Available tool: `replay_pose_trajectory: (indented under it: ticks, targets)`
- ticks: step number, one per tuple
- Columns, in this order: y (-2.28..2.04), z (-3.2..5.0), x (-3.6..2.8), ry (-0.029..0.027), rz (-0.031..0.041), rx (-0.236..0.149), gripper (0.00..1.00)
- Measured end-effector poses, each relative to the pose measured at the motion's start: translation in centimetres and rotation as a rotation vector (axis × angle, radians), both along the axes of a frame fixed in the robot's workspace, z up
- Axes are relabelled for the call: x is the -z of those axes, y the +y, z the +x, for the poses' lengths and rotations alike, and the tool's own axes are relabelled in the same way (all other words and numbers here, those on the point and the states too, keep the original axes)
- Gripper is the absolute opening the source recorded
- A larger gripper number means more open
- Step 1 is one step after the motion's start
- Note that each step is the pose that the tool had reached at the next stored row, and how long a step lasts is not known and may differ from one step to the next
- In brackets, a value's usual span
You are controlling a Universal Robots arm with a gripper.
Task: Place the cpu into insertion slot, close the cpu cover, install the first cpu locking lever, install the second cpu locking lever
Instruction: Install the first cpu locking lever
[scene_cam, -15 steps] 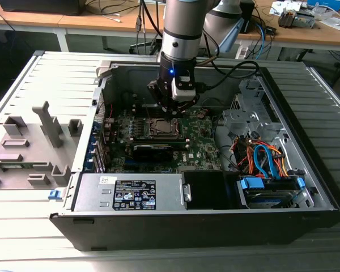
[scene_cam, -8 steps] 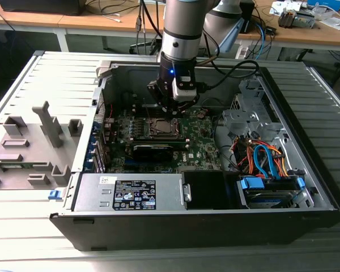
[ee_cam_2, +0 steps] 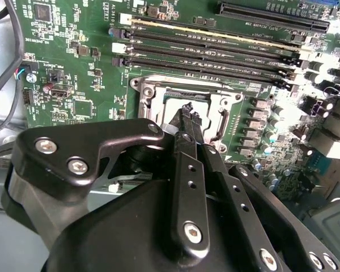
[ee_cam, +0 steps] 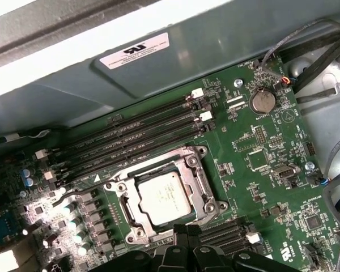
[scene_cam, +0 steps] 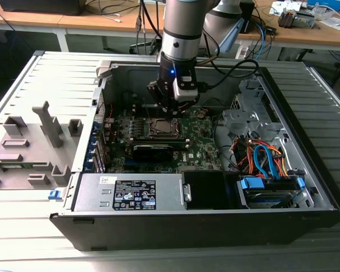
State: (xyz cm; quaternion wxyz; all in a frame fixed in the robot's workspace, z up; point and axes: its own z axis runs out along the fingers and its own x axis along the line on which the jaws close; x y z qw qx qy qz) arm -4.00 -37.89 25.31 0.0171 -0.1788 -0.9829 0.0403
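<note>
the gripper (ee_cam_2: 187,115) hangs closest, fingers drawn tight together with nothing between them, tips just above the insertion slot (ee_cam: 122,188). the cpu (ee_cam: 164,198) lies flat inside that slot, and the cpu cover (ee_cam: 203,182) looks lowered around it. the risk, to my eye: tips coming down off line could press on the chip or scrape the green board (ee_cam: 260,153) beside the slot. around the slot, the open computer case (scene_cam: 215,224) holds that board and a bundle of cables (scene_cam: 266,156).
</note>
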Motion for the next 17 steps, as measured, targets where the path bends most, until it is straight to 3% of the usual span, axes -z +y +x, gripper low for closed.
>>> replay_pose_trajectory:
  ticks: [6, 8, 9, 13, 15, 17]
  targets:
    - [0.0, 0.0, 0.0, 0.0001, 0.0, -0.022, 0.11]
    - [0.01, 0.0, 0.0, -0.0002, 0.0052, -0.027, 0.11]
    - [0.0, 0.0, -0.01, -0.0001, 0.0101, -0.028, 0.11]
    - [0.0, 0.0, 0.0, -0.0006, 0.0507, -0.029, 0.11]
    - [0.0, 0.0, 0.0, -0.0009, 0.0632, -0.03, 0.11]
    - [0.0, -0.01, 0.0, -0.001, 0.0706, -0.031, 0.11]
